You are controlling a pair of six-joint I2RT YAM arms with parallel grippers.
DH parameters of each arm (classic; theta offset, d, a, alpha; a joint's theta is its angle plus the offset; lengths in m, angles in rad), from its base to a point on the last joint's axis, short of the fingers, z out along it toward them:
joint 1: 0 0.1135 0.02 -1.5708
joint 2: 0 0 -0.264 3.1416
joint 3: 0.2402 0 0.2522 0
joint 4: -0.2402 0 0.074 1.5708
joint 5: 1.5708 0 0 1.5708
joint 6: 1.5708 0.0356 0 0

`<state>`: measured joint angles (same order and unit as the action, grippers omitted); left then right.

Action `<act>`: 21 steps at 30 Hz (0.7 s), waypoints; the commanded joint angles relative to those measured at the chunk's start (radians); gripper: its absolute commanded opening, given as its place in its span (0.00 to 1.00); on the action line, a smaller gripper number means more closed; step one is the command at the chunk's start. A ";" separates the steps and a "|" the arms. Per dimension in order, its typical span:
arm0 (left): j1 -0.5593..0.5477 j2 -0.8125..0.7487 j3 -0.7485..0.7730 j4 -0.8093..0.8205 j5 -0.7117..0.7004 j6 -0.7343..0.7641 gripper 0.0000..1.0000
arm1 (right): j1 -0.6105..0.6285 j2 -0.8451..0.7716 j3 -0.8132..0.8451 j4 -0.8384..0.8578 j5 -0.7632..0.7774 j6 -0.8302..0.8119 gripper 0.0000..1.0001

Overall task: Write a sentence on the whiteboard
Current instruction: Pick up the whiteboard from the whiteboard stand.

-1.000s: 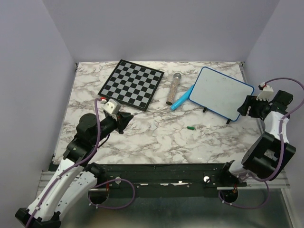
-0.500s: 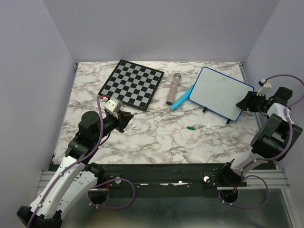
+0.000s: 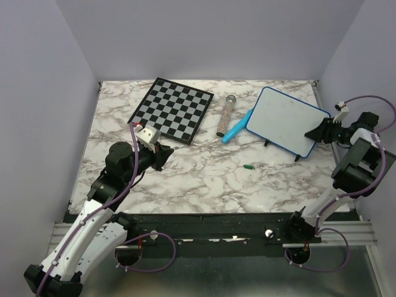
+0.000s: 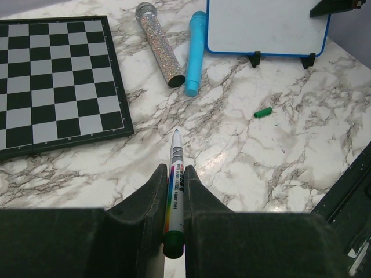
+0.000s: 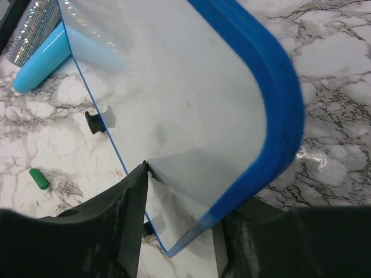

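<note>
Left wrist alone shows your left jaws clenched on marker (image 4: 176, 186); right wrist: right jaws straddle whiteboard (image 5: 174, 87) corner, grip unclear.

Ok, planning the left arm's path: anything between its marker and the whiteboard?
Nothing upright. A light blue cylinder lies flat beside the white blue-rimmed whiteboard, a small green cap nearer; the left gripper holding the white marker can likely pass above both.

The left end effector (image 4: 175, 169) clamps a marker (image 4: 175, 152), held high above the table; the right end effector (image 5: 184, 194) (elbow held high) straddles the whiteboard (image 5: 174, 87) corner.
</note>
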<state>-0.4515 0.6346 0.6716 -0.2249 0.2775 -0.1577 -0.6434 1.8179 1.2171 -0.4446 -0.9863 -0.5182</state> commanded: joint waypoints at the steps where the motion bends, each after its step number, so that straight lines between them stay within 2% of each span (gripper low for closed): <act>1: 0.007 0.010 -0.009 0.022 -0.003 0.004 0.00 | -0.007 0.044 0.045 -0.072 -0.098 -0.068 0.48; 4: 0.008 0.011 -0.010 0.024 -0.004 0.006 0.00 | -0.007 0.044 0.050 -0.100 -0.117 -0.106 0.35; 5: 0.008 0.013 -0.010 0.022 -0.004 0.006 0.00 | -0.007 0.040 0.051 -0.109 -0.120 -0.117 0.27; 9: 0.008 0.014 -0.012 0.022 -0.003 0.006 0.00 | -0.007 0.005 0.059 -0.173 -0.132 -0.195 0.13; 14: 0.008 0.014 -0.012 0.022 -0.001 0.006 0.00 | -0.007 -0.052 0.064 -0.232 -0.163 -0.246 0.04; 21: 0.008 0.016 -0.015 0.025 0.003 0.006 0.00 | -0.007 -0.146 0.090 -0.342 -0.204 -0.293 0.01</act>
<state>-0.4507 0.6521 0.6708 -0.2245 0.2775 -0.1574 -0.6434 1.7435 1.2587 -0.7296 -1.1797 -0.7315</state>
